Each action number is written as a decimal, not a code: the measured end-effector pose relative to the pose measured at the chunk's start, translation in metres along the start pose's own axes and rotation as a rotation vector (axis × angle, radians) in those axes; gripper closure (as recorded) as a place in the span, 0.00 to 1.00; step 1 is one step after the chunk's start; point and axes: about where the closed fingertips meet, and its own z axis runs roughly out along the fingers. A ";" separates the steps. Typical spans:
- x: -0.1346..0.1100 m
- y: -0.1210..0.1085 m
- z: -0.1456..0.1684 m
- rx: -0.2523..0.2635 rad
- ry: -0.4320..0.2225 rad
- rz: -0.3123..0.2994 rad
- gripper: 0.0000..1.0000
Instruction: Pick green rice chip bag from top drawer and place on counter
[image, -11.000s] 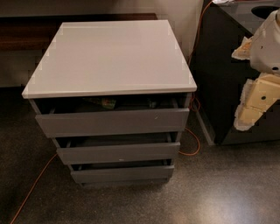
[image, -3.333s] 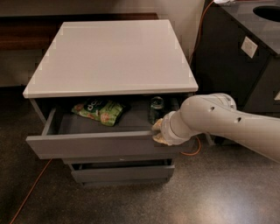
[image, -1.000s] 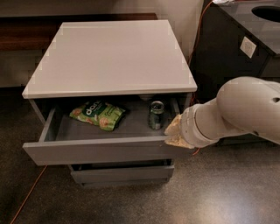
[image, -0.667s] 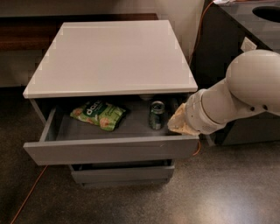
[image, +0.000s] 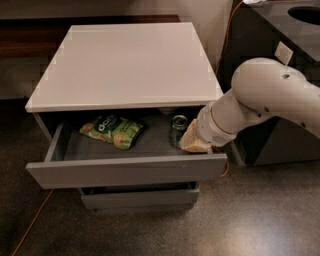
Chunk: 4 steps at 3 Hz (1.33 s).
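The top drawer (image: 125, 171) stands pulled out from the grey cabinet. The green rice chip bag (image: 112, 131) lies flat on the drawer's grey floor, left of centre. The white-grey counter (image: 130, 62) above it is bare. My white arm reaches in from the right, and the gripper (image: 192, 141) sits at the drawer's right end, just over the front edge, next to a dark green can (image: 178, 129). The bag is well to the left of the gripper and apart from it.
A dark black cabinet (image: 280, 55) stands at the right, close behind my arm. Two lower grey drawers (image: 140, 197) are below the open one. An orange cable (image: 30, 225) runs over the speckled floor at the lower left.
The drawer went from nearly closed to pulled out, revealing the bag and can. In the last second my arm moved down, with the gripper still at the drawer's right end.
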 end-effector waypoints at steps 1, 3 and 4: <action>-0.003 -0.006 0.035 -0.017 0.013 0.002 1.00; 0.002 -0.032 0.103 0.007 0.079 0.010 1.00; 0.003 -0.042 0.119 0.017 0.096 0.013 1.00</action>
